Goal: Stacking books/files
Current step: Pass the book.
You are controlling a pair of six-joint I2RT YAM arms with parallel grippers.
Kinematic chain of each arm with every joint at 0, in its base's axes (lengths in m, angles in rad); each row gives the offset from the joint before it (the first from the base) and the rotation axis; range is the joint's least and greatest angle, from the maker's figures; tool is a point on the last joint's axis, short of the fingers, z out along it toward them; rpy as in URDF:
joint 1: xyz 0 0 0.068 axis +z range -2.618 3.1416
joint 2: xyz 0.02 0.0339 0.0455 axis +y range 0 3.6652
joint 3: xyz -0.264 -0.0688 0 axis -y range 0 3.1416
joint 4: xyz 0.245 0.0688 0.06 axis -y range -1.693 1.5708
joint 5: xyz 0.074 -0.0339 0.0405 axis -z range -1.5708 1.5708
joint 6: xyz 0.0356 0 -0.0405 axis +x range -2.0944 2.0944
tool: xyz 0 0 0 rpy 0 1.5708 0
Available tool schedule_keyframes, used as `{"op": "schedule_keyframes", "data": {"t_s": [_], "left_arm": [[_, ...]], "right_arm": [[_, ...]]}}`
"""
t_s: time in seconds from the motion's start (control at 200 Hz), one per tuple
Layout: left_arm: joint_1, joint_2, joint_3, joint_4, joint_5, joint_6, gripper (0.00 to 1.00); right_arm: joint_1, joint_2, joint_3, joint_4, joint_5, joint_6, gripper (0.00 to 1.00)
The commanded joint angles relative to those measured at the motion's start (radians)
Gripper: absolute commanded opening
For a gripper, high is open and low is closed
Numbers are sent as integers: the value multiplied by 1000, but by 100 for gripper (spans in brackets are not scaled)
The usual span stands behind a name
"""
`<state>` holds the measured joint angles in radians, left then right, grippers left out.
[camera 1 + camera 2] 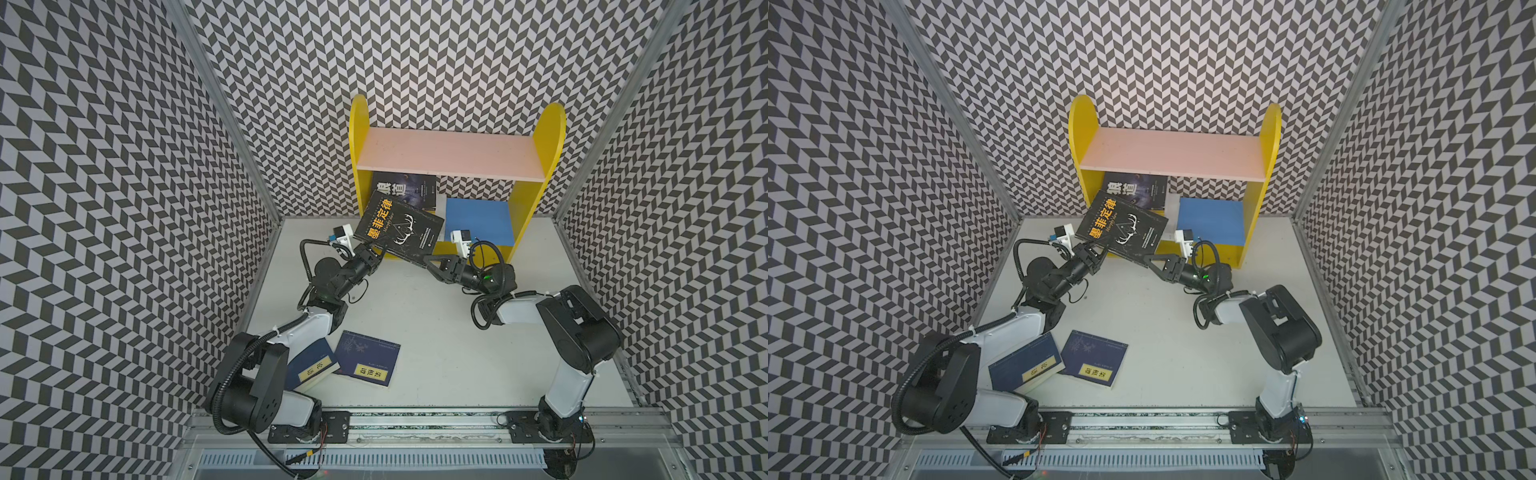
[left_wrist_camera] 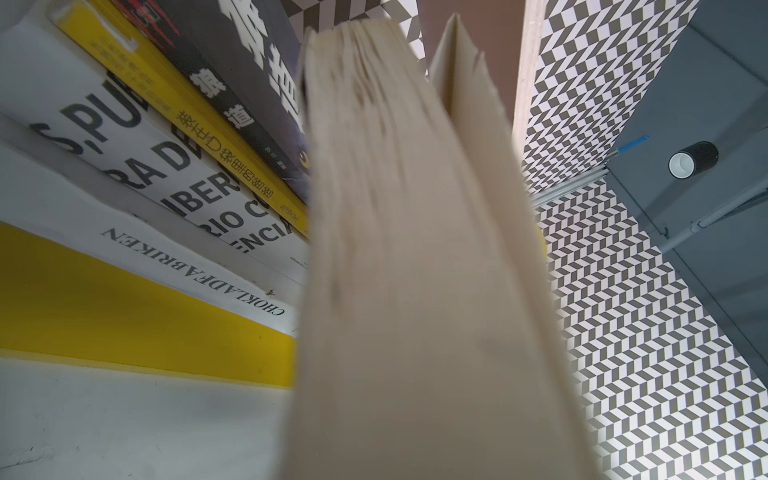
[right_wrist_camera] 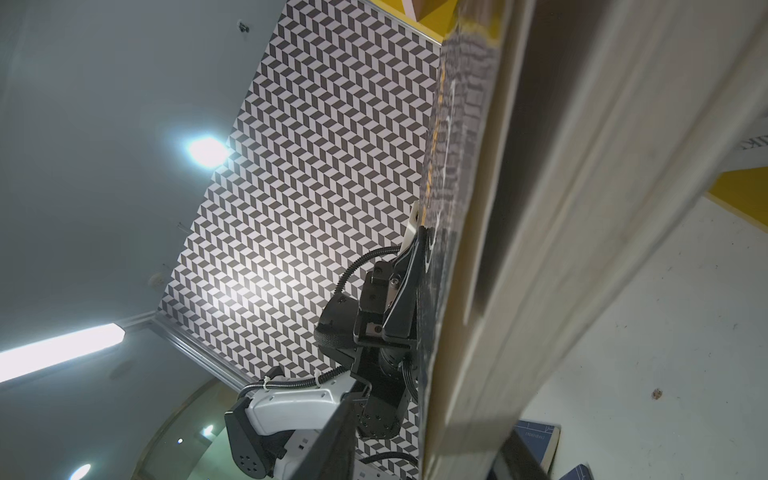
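Two navy books (image 1: 368, 359) lie near me. In both top views my left gripper (image 1: 376, 252) (image 1: 1098, 251) clamps the tilted black book (image 1: 399, 226) before the shelf (image 1: 451, 153); the right gripper (image 1: 431, 261) straddles its corner, and I cannot tell if it is clamped. Left wrist: pages (image 2: 415, 270) beside shelved books (image 2: 166, 178). Right wrist: the book's edge (image 3: 540, 249).

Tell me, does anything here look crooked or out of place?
The black book hangs tilted in mid-air before the shelf, pinched at a corner by the left gripper, the right gripper at its lower edge. Two navy books lie askew on the table, one partly under the left arm. No damage shows.
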<state>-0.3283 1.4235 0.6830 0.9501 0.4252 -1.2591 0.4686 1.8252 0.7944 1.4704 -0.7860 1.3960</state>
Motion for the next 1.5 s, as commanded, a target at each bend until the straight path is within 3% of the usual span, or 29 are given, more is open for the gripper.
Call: {"op": "schedule_keyframes", "data": {"t_s": [0.0, 0.13, 0.23, 0.371, 0.461, 0.581, 0.666, 0.831, 0.987, 1.192, 1.492], "left_arm": [[-13, -2, 43, 138, -25, -21, 0], [-22, 10, 43, 160, -39, -23, 0], [-26, 27, 58, 173, -27, -30, 0], [-25, 34, 84, 149, -4, -14, 0], [-21, 31, 106, 95, 6, 18, 12], [-12, 39, 149, 23, 44, 62, 51], [1, 42, 188, -64, 64, 120, 64], [25, 21, 289, -348, 50, 337, 80], [63, -13, 319, -474, 18, 468, 86], [140, -26, 285, -462, 60, 460, 86], [190, -26, 244, -424, 95, 435, 86]], "right_arm": [[5, 23, 12, 104, 34, 43, 39], [12, 42, 28, 97, 28, 58, 29], [8, 46, 29, 75, 39, 55, 14], [-28, 41, 75, -23, 29, 11, 4], [-55, 38, 128, -123, 7, -34, 1], [-91, 53, 220, -260, -39, -82, 0], [-115, 64, 279, -332, -58, -108, 0], [-150, 82, 380, -451, -79, -178, 0], [-178, 98, 470, -534, -102, -256, 0], [-186, 64, 555, -741, -86, -448, 0], [-205, 2, 539, -674, -96, -484, 0]]}}
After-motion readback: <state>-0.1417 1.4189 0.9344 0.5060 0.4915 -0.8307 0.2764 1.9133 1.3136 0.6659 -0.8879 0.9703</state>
